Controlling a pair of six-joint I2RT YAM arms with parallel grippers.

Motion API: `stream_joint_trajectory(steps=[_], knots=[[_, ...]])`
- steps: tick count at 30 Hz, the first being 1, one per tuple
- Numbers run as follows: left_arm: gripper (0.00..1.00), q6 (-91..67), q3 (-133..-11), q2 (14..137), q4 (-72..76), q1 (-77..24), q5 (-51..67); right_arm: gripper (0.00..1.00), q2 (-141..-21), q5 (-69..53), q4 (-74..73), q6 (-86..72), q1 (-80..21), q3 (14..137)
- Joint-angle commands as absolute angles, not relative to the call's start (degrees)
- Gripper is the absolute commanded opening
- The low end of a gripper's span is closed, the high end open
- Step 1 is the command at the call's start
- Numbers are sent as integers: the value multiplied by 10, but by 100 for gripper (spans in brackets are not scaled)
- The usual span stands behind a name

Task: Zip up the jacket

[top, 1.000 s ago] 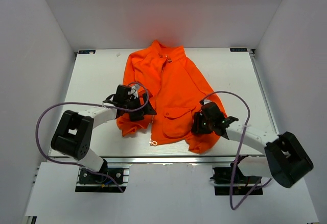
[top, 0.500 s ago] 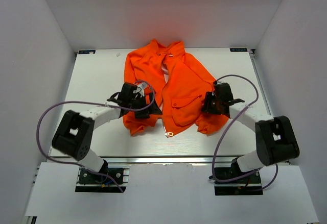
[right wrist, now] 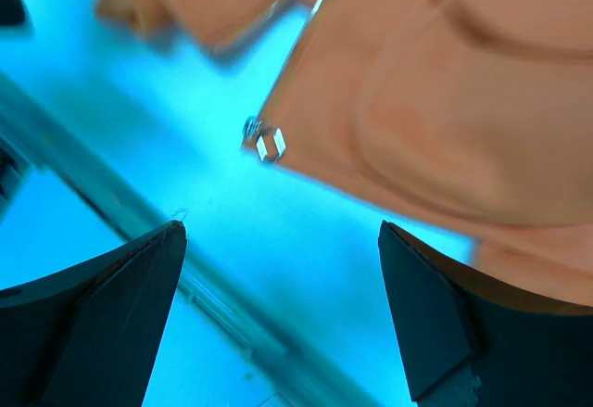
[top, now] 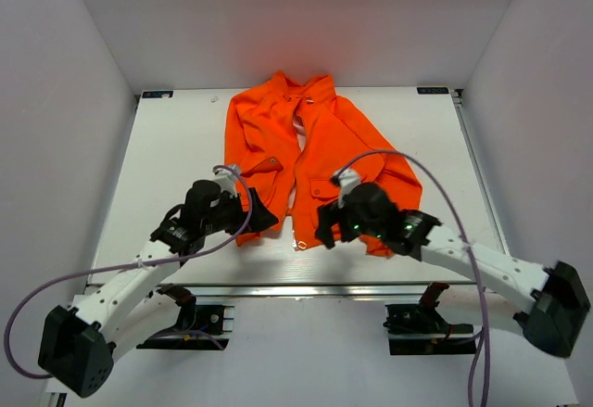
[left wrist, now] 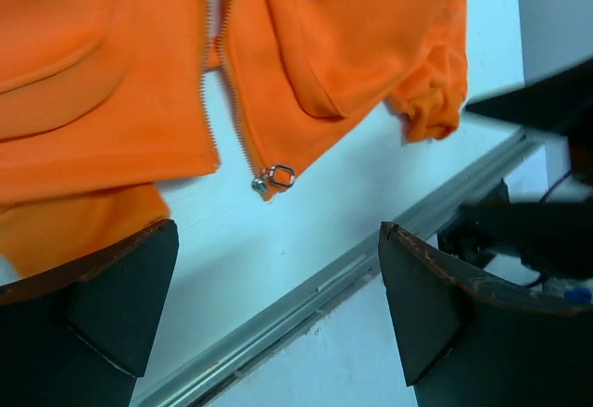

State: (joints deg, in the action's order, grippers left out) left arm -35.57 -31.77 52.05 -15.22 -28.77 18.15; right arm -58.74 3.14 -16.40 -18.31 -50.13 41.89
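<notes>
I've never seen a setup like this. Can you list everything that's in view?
jacket: one, bright orange, lying unzipped on the table.
zipper pull: one, silver, at the near hem of the front opening.
table: one, white, under the jacket.
rail: one, silver, along the table's near edge.
walls: three, whitish, around the table.
cables: two, purple, one per arm.
left arm, right arm: white and black, reaching in from the near edge.
left gripper, right gripper: black, both open, near the hem.
</notes>
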Motion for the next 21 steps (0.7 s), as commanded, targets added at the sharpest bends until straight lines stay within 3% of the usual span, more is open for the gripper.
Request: stream_joint_trajectory(steps=[1,7,21], knots=[[98,-381,-315,477,-201,-288,108,89,-691,114,-194,-249,-593,460],[98,-395,-313,439,-254,-288,85,89,-876,235,-267,-423,-661,593],[98,-381,-299,376,-273,-288,89,89,-991,295,-304,-595,-659,677]])
